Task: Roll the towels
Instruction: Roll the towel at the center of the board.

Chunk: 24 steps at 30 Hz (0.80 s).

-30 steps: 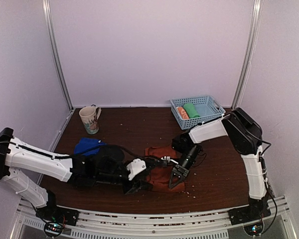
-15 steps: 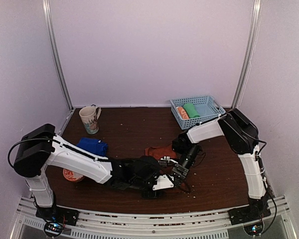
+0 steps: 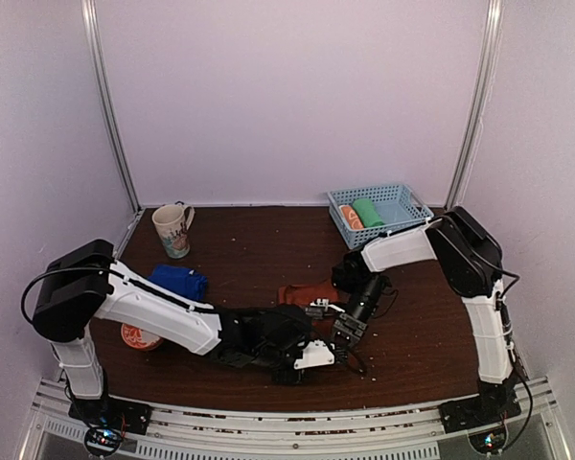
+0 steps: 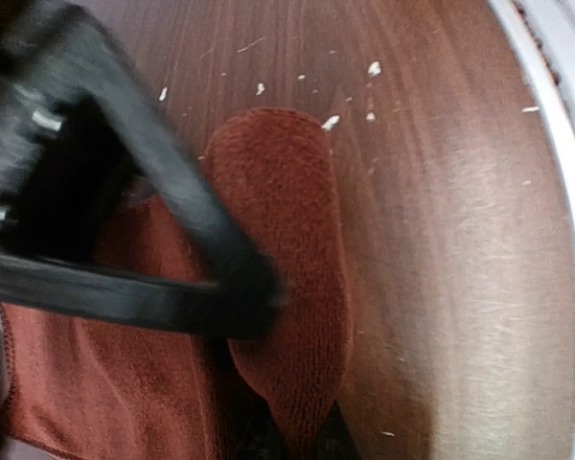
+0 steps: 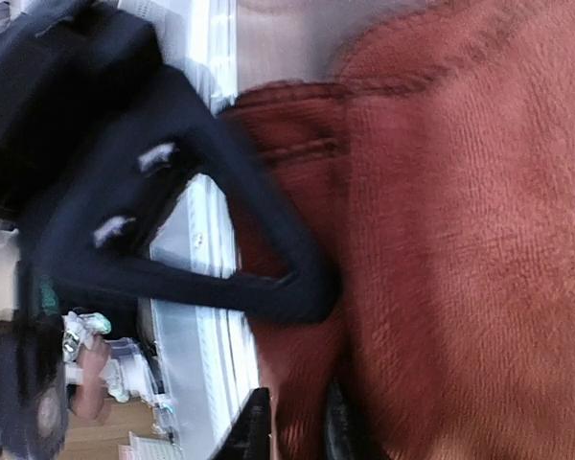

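Note:
The rust-brown towel [image 3: 307, 290] lies at the table's centre front, its near end hidden under both grippers. In the left wrist view its edge is curled into a thick fold [image 4: 287, 211]. My left gripper [image 3: 328, 353] is shut on that fold, its fingertips pinching it at the bottom of the view [image 4: 297, 443]. My right gripper [image 3: 344, 334] is opening on the same towel [image 5: 460, 192], with cloth between its fingertips [image 5: 297, 426]. The two grippers almost touch. The royal blue towel [image 3: 177, 283] lies bunched at the left, untouched.
A mug [image 3: 172, 231] stands at the back left. A blue basket [image 3: 400, 205] at the back right holds a green roll [image 3: 369, 212] and an orange-and-white roll [image 3: 350, 217]. An orange dish [image 3: 134, 336] lies by the left arm. The table's front edge is close behind the grippers.
My left arm has swung right and reached across to the towel's near end. The towel's near end has been gathered up between both grippers. The right gripper has barely moved.

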Each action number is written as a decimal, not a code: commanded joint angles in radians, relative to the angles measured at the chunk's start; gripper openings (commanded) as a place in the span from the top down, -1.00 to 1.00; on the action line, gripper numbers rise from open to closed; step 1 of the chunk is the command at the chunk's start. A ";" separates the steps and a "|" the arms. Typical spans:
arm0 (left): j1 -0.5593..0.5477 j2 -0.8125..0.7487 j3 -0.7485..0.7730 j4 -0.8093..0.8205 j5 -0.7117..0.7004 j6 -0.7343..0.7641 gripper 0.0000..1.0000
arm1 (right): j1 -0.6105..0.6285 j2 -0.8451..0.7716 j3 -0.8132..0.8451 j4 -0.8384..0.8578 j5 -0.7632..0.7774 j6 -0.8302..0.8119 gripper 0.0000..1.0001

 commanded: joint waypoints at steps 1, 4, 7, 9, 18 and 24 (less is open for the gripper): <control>0.025 -0.048 0.007 -0.073 0.163 -0.099 1.00 | -0.055 -0.169 0.087 -0.120 0.049 -0.097 0.45; 0.072 -0.022 0.016 -0.091 0.295 -0.179 1.00 | -0.126 -0.301 0.083 -0.018 0.100 0.010 0.42; 0.132 0.034 0.038 -0.111 0.437 -0.245 1.00 | -0.179 -0.460 0.023 0.179 0.202 0.169 0.43; 0.173 0.073 0.064 -0.130 0.533 -0.287 1.00 | -0.202 -0.580 -0.031 0.309 0.275 0.248 0.45; 0.309 0.233 0.212 -0.220 0.933 -0.460 0.99 | -0.169 -0.913 -0.136 0.281 0.232 0.100 0.44; 0.334 0.331 0.293 -0.338 0.990 -0.477 0.97 | 0.147 -0.933 -0.285 0.338 0.546 0.080 0.34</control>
